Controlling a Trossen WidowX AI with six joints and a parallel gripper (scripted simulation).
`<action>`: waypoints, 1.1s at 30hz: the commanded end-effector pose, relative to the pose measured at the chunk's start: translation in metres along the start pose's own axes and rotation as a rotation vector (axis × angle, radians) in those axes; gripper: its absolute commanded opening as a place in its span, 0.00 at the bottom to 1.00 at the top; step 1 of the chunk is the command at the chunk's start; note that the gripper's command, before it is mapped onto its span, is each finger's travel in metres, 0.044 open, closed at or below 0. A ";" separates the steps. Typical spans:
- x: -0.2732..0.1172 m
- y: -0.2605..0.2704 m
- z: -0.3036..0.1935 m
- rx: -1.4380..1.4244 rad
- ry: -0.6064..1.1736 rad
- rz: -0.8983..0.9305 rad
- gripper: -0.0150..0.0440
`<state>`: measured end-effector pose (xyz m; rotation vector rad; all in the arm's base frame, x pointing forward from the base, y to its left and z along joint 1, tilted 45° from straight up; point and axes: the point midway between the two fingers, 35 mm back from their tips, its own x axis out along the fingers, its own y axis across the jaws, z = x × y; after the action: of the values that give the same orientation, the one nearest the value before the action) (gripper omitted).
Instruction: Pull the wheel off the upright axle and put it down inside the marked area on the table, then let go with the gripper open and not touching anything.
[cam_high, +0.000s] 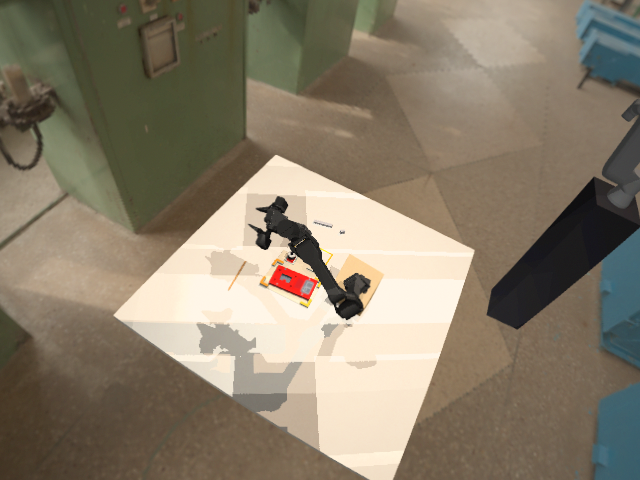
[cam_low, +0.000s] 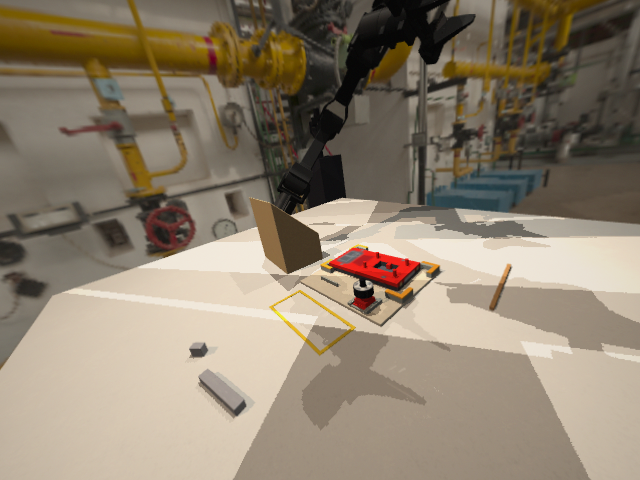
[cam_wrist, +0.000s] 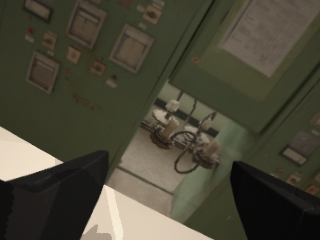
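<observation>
The black wheel (cam_high: 291, 256) (cam_low: 363, 290) with a pale top sits around the upright axle (cam_low: 362, 281), above a red base (cam_low: 363, 301) at a corner of the beige board (cam_low: 381, 321). The marked area, a yellow outline (cam_high: 327, 252) (cam_low: 326, 308), lies on the table beside the board. In the top view, the arm covers part of it. My gripper (cam_high: 252, 217) (cam_low: 460, 9) (cam_wrist: 170, 165) is open and empty, high above the table and well away from the wheel. Its fingers point sideways. The wheel and marked area are not in the wrist view.
A red plate (cam_high: 293, 282) (cam_low: 374, 267) with pegs lies on the board between orange-yellow corner pieces. A tan wedge-like block (cam_high: 373, 276) (cam_low: 297, 246) stands by the board. A grey bar (cam_high: 323, 223) (cam_low: 222, 391), a small grey cube (cam_high: 342, 231) (cam_low: 197, 349) and a thin brown stick (cam_high: 237, 275) (cam_low: 500, 287) lie around it.
</observation>
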<state>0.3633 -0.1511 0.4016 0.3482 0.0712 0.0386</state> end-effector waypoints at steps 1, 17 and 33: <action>0.026 -0.021 -0.039 0.202 0.145 -0.017 0.76; 0.071 -0.074 -0.273 1.094 0.870 -0.350 0.76; 0.035 -0.058 -0.399 1.657 1.313 -0.867 0.76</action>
<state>0.3692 -0.0678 0.0015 1.8573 1.6152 -0.7089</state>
